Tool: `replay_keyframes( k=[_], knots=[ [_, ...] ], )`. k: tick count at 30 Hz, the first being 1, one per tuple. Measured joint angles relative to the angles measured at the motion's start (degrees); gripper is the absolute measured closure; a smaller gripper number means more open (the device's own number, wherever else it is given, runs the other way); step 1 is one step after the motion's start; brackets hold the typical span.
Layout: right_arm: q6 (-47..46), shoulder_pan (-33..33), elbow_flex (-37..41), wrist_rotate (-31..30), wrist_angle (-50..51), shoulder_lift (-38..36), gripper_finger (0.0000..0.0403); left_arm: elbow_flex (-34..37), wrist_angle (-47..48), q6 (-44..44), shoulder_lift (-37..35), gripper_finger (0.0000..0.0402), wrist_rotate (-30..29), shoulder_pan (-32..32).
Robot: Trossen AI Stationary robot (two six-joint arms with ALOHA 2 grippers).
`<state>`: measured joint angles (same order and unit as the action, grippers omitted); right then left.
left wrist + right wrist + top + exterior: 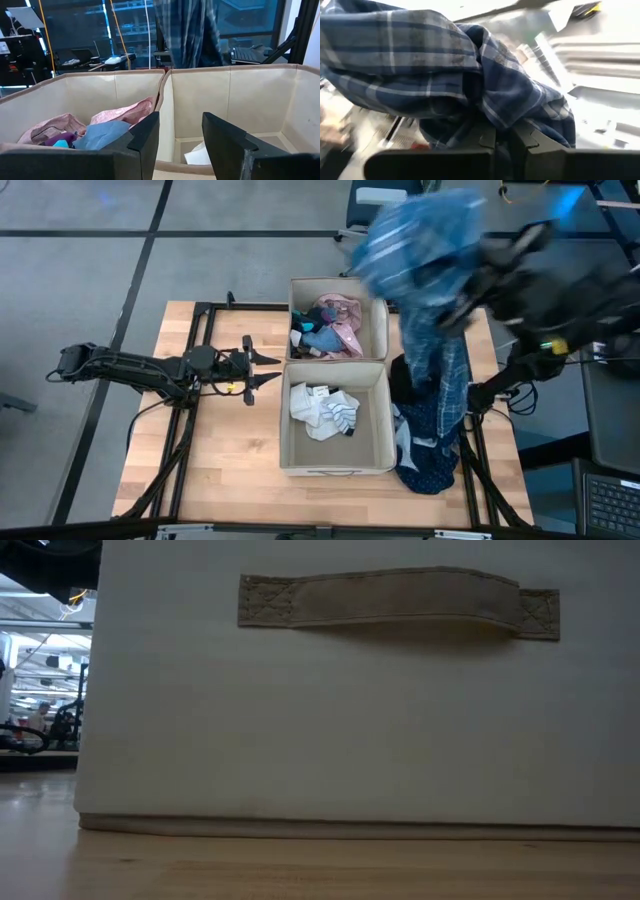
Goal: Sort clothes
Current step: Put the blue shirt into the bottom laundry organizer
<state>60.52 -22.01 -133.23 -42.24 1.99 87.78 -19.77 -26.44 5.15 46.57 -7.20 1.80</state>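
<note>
High above the right side of the wooden surface (pixel 230 470), the right gripper (pixel 504 137) holds the blue-white plaid shirt (pixel 425 240) lifted well clear of the bins; its fingers (pixel 487 136) are pinched almost together on a bunched fold of the cloth. In the high view the shirt spreads wide at the top and hangs down in a long strip to the right of the two beige bins, its lower end reaching a heap of dark blue clothes (pixel 428 455) on the surface just beside the near bin (pixel 283 430). The heap includes navy fabric and a bit of white, but the single garments cannot be told apart.

The far bin (pixel 378 330) holds a pink shirt (pixel 340 315) with dark and blue small pieces (pixel 312 340) beside it. The near bin holds a white top (pixel 322 408) crumpled toward its far side.

The left gripper (pixel 262 370) hovers well above the surface to the left of the bins, pointed at the wall where the two bins meet, apart from both. Its fingers (pixel 145 142) stand moderately apart and hold nothing.

In the low view, the near bin's front wall and its fabric handle (pixel 395 602) fill almost the whole picture.
</note>
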Motion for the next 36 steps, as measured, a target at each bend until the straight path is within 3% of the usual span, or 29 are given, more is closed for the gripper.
replay_keyframes(
  k=[4,9,22,30,36],
  knots=[
    [-10.9,3.6,0.1,0.5,11.0,2.7,0.0385,0.0,0.0,-0.3,0.0,0.0263,0.0,0.0],
    [-24.4,7.5,0.1,6.8,23.7,5.0,0.0384,0.0,0.0,-0.7,0.0,0.0263,0.0,0.0],
    [-43.9,8.2,1.4,12.7,54.2,9.6,0.0391,0.0,0.1,-1.5,0.0,0.0263,0.0,0.0],
    [-49.7,8.2,17.5,19.7,56.9,9.6,0.0389,0.0,0.1,-1.4,0.0,0.0263,0.0,0.0],
    [-51.3,8.2,32.8,26.4,50.4,9.5,0.0390,0.0,0.4,-1.4,0.0,0.0263,0.0,0.0]
  ],
)
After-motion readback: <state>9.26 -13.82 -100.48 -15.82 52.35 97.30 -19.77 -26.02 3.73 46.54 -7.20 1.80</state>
